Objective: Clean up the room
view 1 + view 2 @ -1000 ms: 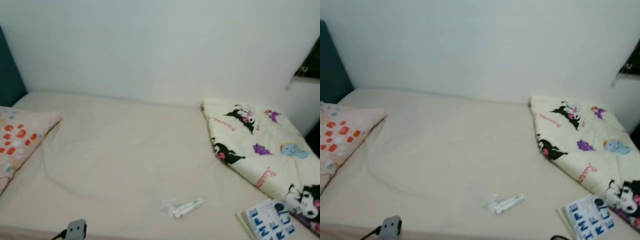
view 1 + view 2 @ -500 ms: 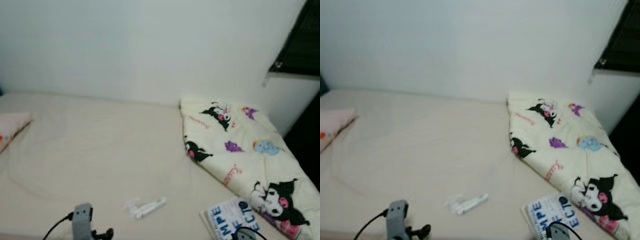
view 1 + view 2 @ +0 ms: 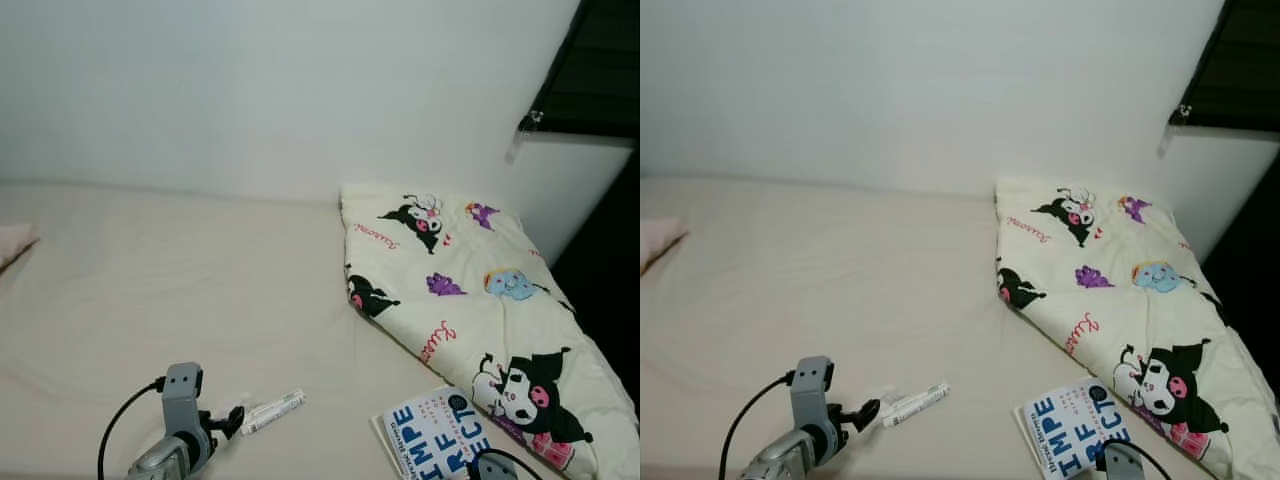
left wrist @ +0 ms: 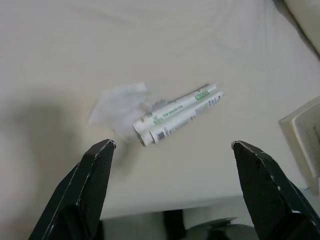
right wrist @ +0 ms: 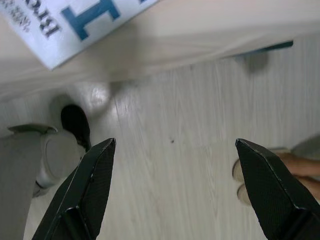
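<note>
- Low over the bed (image 3: pixel 200 290), the left gripper (image 4: pixel 172 187) hangs spread apart above two white tubes (image 4: pixel 177 114), likely lining up a grab.
- Right gripper (image 5: pixel 175 187), likewise apart, idles over floor (image 5: pixel 190 150).

Cream quilt (image 3: pixel 470 290) with cartoon prints; white, green-lettered tubes (image 4: pixel 177 114).

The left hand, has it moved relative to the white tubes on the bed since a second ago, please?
Yes. The left hand has come up and forward, toward the white tubes, fingers open just short of them; earlier it sat farther back near the bed's front edge.

Bed (image 3: pixel 180 290): blanket (image 3: pixel 470 300), book (image 3: pixel 435 440), tubes (image 3: pixel 272 411)
</note>
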Controlling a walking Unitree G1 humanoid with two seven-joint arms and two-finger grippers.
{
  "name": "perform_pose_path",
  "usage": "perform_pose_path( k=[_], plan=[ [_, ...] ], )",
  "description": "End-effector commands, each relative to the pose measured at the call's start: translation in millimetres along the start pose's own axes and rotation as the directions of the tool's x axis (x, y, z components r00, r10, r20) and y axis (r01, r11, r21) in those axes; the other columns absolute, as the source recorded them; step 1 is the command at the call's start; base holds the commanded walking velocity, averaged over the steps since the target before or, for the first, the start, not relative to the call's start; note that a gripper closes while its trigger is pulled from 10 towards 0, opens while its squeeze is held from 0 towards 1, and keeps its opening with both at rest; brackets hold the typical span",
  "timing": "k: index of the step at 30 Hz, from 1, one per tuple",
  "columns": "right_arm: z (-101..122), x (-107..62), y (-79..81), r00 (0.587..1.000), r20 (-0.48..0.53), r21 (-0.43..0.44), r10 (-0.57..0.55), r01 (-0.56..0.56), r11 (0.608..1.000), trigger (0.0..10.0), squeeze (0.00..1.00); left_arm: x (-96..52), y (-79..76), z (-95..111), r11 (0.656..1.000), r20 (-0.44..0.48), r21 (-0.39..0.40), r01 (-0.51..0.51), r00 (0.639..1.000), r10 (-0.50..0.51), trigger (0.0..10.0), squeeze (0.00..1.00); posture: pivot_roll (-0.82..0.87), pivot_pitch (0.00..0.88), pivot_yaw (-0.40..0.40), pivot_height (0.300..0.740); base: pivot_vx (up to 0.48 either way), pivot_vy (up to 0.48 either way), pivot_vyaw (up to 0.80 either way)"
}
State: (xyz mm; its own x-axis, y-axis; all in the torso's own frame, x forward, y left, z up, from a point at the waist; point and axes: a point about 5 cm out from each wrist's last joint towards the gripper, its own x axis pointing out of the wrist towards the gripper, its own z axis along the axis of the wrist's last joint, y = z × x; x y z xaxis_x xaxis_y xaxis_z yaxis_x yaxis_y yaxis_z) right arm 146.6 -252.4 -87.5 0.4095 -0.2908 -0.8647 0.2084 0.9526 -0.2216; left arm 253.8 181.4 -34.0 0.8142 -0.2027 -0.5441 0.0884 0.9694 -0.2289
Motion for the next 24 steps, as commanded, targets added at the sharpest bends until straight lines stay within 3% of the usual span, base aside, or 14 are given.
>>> perform_pose_path(
  k=[1,4,11,14,24],
  plan=[
    [-3.4,-0.2,1.1,1.000,-0.021,0.005,-0.005,0.005,1.000,10.0,0.00,3.3,-6.5,5.9,0.998,0.019,0.061,0.023,1.000,-0.024,10.0,0.00,-0.01,0.000,-0.067,0.725,0.000,0.000,0.00],
    [-6.9,-0.5,1.5,0.999,-0.033,0.000,-0.006,0.006,1.000,10.0,0.00,7.0,-16.1,10.6,0.983,0.028,0.179,0.041,0.999,-0.046,10.0,0.00,-0.01,0.000,-0.069,0.710,0.000,0.000,0.00],
    [-10.2,-0.8,2.7,0.999,-0.042,-0.008,-0.003,0.003,1.000,10.0,0.00,11.0,-28.1,11.7,0.956,0.039,0.293,0.019,0.999,-0.032,10.0,0.00,-0.01,0.000,-0.070,0.690,0.000,0.000,0.00],
    [-11.9,-1.0,2.4,0.999,-0.049,-0.014,-0.005,0.004,1.000,10.0,0.00,14.4,-39.9,16.3,0.923,0.073,0.385,0.010,0.997,-0.041,10.0,0.00,-0.01,0.000,-0.072,0.675,0.000,0.000,0.00],
    [-15.1,-1.3,-0.4,0.998,-0.057,-0.020,-0.009,0.008,1.000,10.0,0.00,20.6,-73.2,21.7,0.890,0.076,0.433,0.144,0.978,-0.195,10.0,0.00,-0.02,0.000,-0.072,0.635,0.000,0.000,0.00]
  ],
)
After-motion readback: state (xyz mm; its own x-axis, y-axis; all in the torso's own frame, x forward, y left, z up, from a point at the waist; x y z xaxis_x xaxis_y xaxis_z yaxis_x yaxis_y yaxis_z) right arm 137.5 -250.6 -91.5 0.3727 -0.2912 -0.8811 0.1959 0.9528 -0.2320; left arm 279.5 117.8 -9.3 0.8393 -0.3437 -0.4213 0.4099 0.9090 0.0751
